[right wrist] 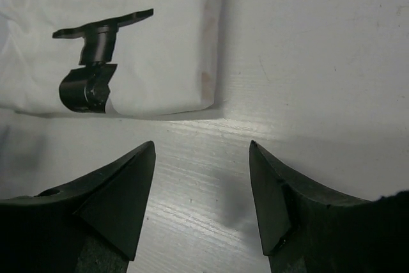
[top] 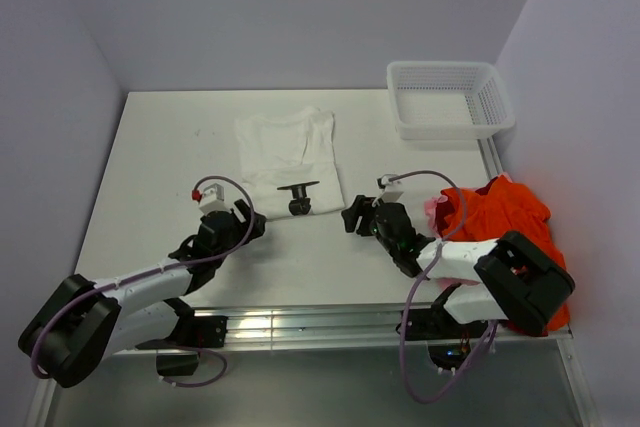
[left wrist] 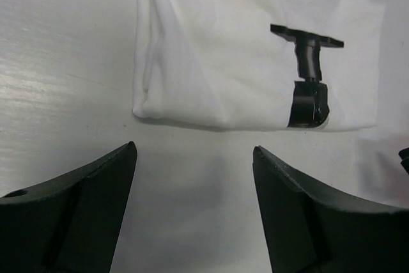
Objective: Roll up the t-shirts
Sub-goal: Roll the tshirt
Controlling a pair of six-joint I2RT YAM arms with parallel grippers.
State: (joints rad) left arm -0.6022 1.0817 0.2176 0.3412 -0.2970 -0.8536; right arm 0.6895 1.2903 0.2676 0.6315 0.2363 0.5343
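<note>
basket (top: 450, 130): 1, white mesh, sat far-R on tabletop (top: 160, 167), only its own floor showed | 1 white t-shirt (top: 285, 152) lay folded mid-tabletop; orange-red t-shirts (top: 500, 212) heaped at R edge, no. unclear | L end effector (left wrist: 193, 151) & R end effector (right wrist: 201, 146): both open, gripped nothing, just short of white shirt's near hem

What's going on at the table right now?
Both arms are lined up at the near edge of the folded white t-shirt, which lies flat on the table with its black print toward them. The left arm's fingers and the right arm's fingers are open, just short of the cloth, holding nothing. No roll has been started. The orange-red shirts sit heaped by the right arm, and the white basket stands at the far right corner.
</note>
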